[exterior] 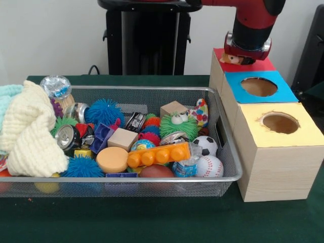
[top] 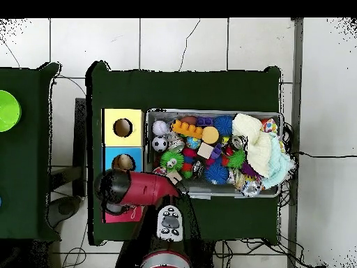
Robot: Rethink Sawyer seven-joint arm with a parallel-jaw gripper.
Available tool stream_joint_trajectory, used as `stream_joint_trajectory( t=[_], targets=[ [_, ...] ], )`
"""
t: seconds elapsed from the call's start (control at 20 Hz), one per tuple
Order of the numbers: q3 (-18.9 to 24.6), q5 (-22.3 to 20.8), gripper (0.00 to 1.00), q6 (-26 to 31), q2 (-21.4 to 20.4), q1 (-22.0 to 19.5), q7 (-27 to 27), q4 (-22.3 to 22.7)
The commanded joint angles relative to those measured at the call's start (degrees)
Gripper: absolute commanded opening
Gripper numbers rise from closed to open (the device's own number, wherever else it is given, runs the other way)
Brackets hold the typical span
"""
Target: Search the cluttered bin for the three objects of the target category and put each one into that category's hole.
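Note:
The wire-mesh bin lies on the green table, full of toys; it also shows in the overhead view. In it are a fuzzy green toy with eyes and a spotted, many-coloured animal toy at the far right. My gripper hangs just over the red-topped box, the farthest of three wooden boxes. A small orange-and-cream toy shows at its lower edge; it is held, but I cannot tell whether it is the duckling. The red box's hole is hidden under the arm.
A blue-topped box and a yellow-topped box, each with a round hole, stand right of the bin. The bin also holds a soccer ball, a baseball, an orange brick, cans and a cream knitted cloth.

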Motion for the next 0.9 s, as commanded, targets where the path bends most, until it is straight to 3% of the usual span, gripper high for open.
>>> stream_joint_trajectory(
  t=[0.05, 0.4, 0.9],
  targets=[
    [-2.5, -5.4, 1.0, -12.7, -6.1, -4.4, 3.9, 1.1],
    [1.0, -3.6, 1.0, -7.0, -14.7, -9.5, 0.3, 3.8],
    [4.7, -2.6, 1.0, -3.5, -13.6, -13.5, 2.4, 4.3]
  ],
)
